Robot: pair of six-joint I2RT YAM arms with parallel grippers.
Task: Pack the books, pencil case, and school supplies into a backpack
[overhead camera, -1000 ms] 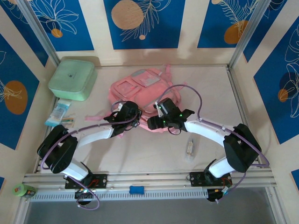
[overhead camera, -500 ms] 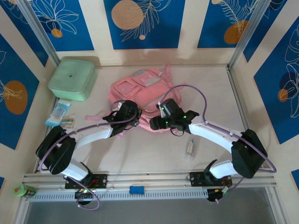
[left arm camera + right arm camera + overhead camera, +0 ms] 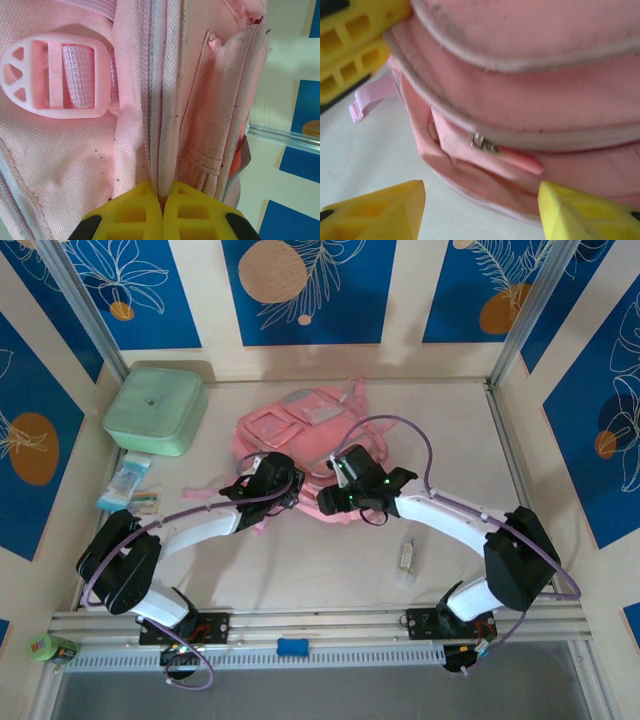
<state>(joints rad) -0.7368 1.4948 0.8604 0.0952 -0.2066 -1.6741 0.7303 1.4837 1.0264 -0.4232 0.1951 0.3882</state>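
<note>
Near edge of backpack (image 3: 310,415) hidden under left gripper (image 3: 285,498) and right gripper (image 3: 330,502); zip pull (image 3: 482,142) blurred; wrapped stick (image 3: 406,556) too small to identify; finger bases cropped by wrist-view borders

You have one pink backpack (image 3: 300,425) just off centre toward twelve o'clock, one mint-green lidded box (image 3: 155,410) at ten o'clock and one slim wrapped stick (image 3: 406,558) at four o'clock. At nine o'clock lie pale blue packets (image 3: 128,480) whose number you cannot settle from above, with one green roll (image 3: 45,647) at seven o'clock and one small blue piece (image 3: 292,647) at six o'clock. You work with two grippers, the left gripper (image 3: 161,195) and the right gripper (image 3: 481,192), and up close you can count one pink plastic buckle (image 3: 55,77) and one metal zipper pull (image 3: 482,142).
</note>
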